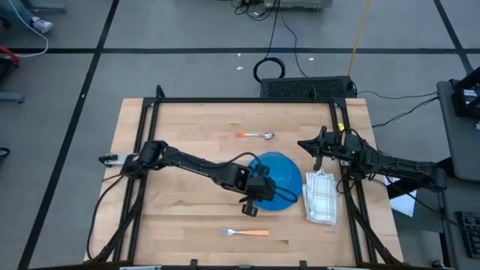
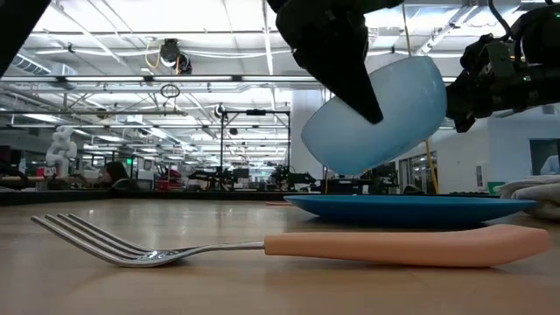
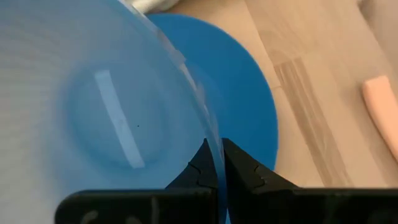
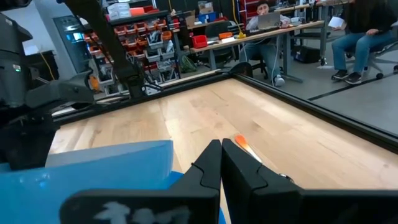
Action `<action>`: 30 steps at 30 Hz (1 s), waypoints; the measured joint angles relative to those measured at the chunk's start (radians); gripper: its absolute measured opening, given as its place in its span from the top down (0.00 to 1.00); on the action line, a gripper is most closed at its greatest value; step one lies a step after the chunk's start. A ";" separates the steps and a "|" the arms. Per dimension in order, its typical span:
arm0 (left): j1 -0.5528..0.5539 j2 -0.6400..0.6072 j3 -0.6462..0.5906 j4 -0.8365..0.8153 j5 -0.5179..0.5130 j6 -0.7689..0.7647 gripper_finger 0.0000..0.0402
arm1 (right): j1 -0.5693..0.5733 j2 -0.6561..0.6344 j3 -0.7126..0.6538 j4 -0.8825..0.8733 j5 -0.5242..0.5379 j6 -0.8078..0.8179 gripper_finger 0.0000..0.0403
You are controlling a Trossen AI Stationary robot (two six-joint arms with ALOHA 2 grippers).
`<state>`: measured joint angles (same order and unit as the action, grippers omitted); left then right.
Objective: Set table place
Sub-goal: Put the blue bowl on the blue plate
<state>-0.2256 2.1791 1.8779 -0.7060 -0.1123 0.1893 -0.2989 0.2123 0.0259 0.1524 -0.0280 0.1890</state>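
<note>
My left gripper [image 1: 257,193] is shut on a light blue bowl [image 2: 385,114], which it holds tilted just above a dark blue plate [image 2: 411,208] at the middle of the wooden table [image 1: 187,120]. In the left wrist view the bowl's inside [image 3: 93,112] fills about the left half of the picture, with the plate [image 3: 245,106] beyond it. My right gripper [image 1: 307,144] is shut and empty above the table's far right part. In the right wrist view [image 4: 222,152] it points toward the spoon. My left gripper pinches the bowl's rim [image 3: 214,163] between its two fingers, one finger inside the bowl and one outside. The fingers come from above and from the table's left. The bowl hangs tilted, lifted clear of the plate.
A fork with an orange handle [image 1: 244,232] lies near the front edge. A spoon with an orange handle [image 1: 256,135] lies beyond the plate. A folded checked napkin [image 1: 321,196] lies right of the plate. People sit at desks beyond the table.
</note>
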 joint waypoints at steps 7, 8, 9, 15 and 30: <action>-0.015 0.058 0.049 -0.085 0.009 0.022 0.99 | 0.000 0.003 0.000 0.000 0.001 -0.001 1.00; -0.019 0.060 0.050 -0.099 0.008 0.023 0.99 | 0.000 0.002 0.000 0.000 0.001 0.000 1.00; -0.022 0.061 0.050 -0.119 0.008 0.021 0.99 | 0.000 0.003 0.000 0.000 0.001 0.000 1.00; -0.035 0.060 0.047 -0.132 0.009 0.022 0.99 | 0.000 0.003 0.000 0.000 0.001 -0.001 1.00; 0.003 0.098 0.046 -0.072 0.018 0.161 0.99 | 0.000 0.016 0.000 0.008 0.002 -0.019 1.00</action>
<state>-0.2229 2.2776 1.9240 -0.7785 -0.0944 0.3498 -0.2993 0.2284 0.0261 0.1601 -0.0261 0.1701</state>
